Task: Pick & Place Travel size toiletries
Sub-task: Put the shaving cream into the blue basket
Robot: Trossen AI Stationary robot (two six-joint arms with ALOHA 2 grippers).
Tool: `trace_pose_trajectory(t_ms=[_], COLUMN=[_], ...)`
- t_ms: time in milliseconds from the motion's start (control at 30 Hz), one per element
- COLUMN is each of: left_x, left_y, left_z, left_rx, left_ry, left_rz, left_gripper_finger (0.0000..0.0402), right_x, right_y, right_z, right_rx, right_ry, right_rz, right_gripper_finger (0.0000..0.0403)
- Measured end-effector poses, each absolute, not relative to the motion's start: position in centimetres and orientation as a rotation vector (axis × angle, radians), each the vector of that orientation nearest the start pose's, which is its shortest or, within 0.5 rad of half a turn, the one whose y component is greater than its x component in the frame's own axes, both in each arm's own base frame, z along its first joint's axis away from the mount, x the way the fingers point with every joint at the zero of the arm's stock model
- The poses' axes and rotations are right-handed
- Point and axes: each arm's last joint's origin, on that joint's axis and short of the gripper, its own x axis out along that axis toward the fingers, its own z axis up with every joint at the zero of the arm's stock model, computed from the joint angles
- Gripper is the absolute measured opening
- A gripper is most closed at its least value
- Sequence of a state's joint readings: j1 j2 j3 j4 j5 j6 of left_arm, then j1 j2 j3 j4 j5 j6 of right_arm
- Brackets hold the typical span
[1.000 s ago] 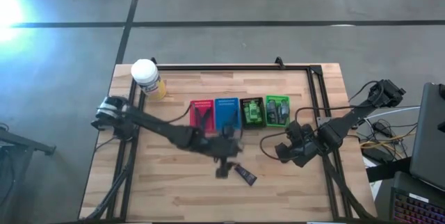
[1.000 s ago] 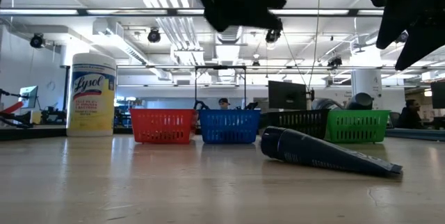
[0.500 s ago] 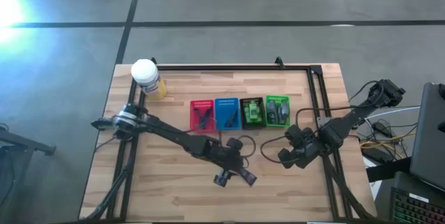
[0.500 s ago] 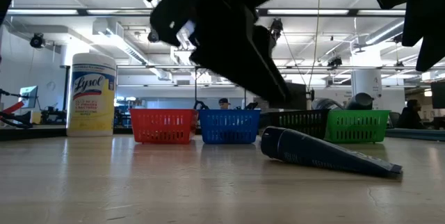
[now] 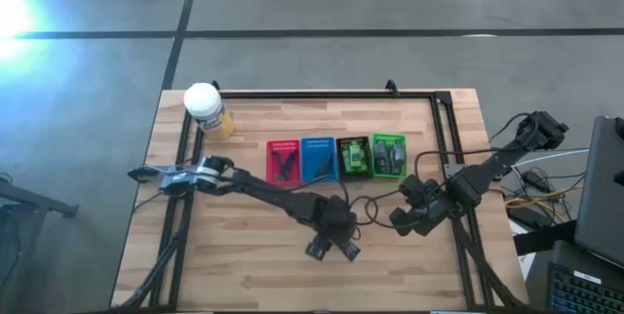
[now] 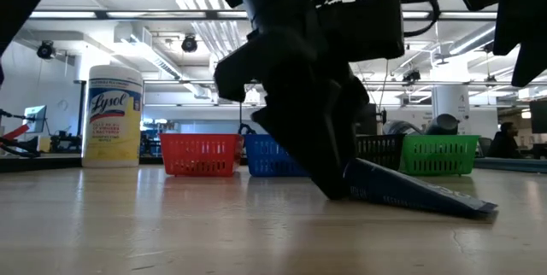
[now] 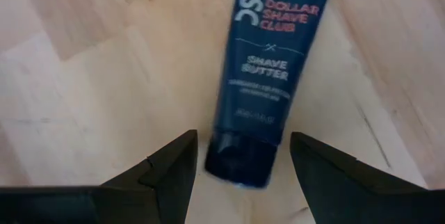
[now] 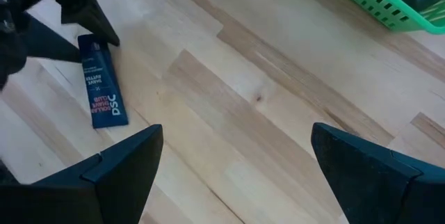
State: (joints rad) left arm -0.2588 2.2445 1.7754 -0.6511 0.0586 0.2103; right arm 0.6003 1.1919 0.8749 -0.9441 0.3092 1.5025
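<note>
A: Where is the left gripper (image 5: 330, 248)?

B: Low over the near middle of the table (image 5: 234, 265), reached out from the left edge. Its fingers (image 7: 170, 165) are spread wide, one on each side of the cap end of a dark blue tube (image 7: 268, 78). Neither finger touches the tube in the left wrist view; there is bare wood between each tip and the cap. It has hold of nothing.

A: And the tube?

B: It lies flat on the wood, near of the row of baskets and just right of centre (label side up, reading "Dollar Shave Club Shave Butter"). In the low view the tube (image 6: 419, 196) tapers to the right, its cap end hidden behind the left gripper (image 6: 329, 168), which comes down to the tabletop there.

A: The right gripper (image 5: 409, 218)?

B: Raised, to the right of the tube and well apart from it. Its fingers (image 8: 125, 161) are wide apart with nothing between them; the right wrist view looks past them to the tube (image 8: 101, 90) on the wood.

A: Other items?

B: Four baskets stand in a row at mid-table: red (image 5: 283, 160), blue (image 5: 318, 158), black (image 5: 354, 156), green (image 5: 388, 154). Each holds small items, too small to name. A white-capped yellow jar (image 5: 206, 109) stands at the far left corner.
</note>
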Motion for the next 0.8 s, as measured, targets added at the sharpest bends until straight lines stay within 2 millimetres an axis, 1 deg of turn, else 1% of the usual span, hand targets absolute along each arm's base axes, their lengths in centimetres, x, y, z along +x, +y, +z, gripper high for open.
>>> trace_pose_trajectory(t_ms=[133, 200, 300, 533, 600, 667, 733, 800], left_x=[45.7, 45.7, 45.7, 45.6, 45.6, 45.3, 45.2, 44.9], left_y=[-12.3, -12.4, -12.6, -12.9, -12.9, -12.8, -12.9, -13.1], left_z=[16.7, 16.7, 16.9, 16.7, 16.7, 17.0, 17.6, 18.8], left_rx=[0.285, 0.281, 0.282, 0.273, 0.252, 0.211, 0.135, 0.030], left_ry=[1.082, 1.077, 1.066, 1.069, 1.080, 1.104, 1.109, 1.089], left_rz=[-0.426, -0.435, -0.443, -0.445, -0.399, -0.341, -0.262, -0.142], left_gripper_finger=[0.0232, 0.0225, 0.0204, 0.0143, 0.0130, 0.0130, 0.0130, 0.0130], right_x=[17.2, 17.2, 17.2, 17.1, 17.1, 17.1, 17.0, 16.8], right_y=[10.7, 10.7, 10.7, 10.6, 10.6, 10.6, 10.7, 10.9], right_z=[23.9, 23.9, 23.9, 23.8, 23.8, 23.8, 23.8, 23.9], right_rx=[0.762, 0.757, 0.747, 0.723, 0.723, 0.719, 0.718, 0.719], right_ry=[1.019, 1.021, 1.022, 1.035, 1.035, 1.035, 1.035, 1.035], right_rz=[-0.593, -0.592, -0.589, -0.593, -0.593, -0.589, -0.583, -0.572], right_gripper_finger=[0.0364, 0.0363, 0.0364, 0.0364, 0.0363, 0.0364, 0.0363, 0.0364])
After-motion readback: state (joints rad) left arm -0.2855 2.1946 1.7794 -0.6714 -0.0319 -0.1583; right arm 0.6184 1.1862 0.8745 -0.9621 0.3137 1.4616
